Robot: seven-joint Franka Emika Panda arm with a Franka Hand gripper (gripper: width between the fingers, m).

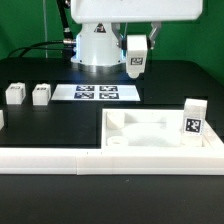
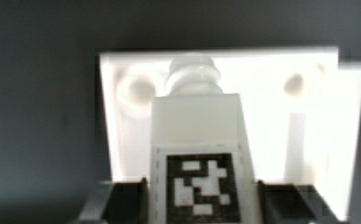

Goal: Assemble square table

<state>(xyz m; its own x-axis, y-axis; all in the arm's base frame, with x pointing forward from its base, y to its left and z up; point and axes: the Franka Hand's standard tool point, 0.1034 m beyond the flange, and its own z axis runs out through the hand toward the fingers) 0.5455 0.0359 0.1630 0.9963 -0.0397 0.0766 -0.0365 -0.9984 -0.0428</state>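
The white square table top (image 1: 150,141) lies in the front right of the exterior view, with a raised rim and round corner sockets. One white leg (image 1: 193,119) with a tag stands upright at its right corner. My gripper (image 1: 136,52) hangs high above the table's back, shut on another tagged leg (image 1: 135,66). In the wrist view this leg (image 2: 198,130) runs out from between my fingers (image 2: 120,200), threaded tip forward, over the table top (image 2: 328,130). Two sockets show, one (image 2: 141,86) on each side (image 2: 303,80) of the tip. Two more legs (image 1: 14,95) (image 1: 40,95) lie flat at the exterior view's left.
The marker board (image 1: 95,92) lies flat behind the table top, in front of the robot base (image 1: 97,45). A long white low rail (image 1: 60,158) runs along the front edge. Another white part (image 1: 2,119) is cut off at the exterior view's far left.
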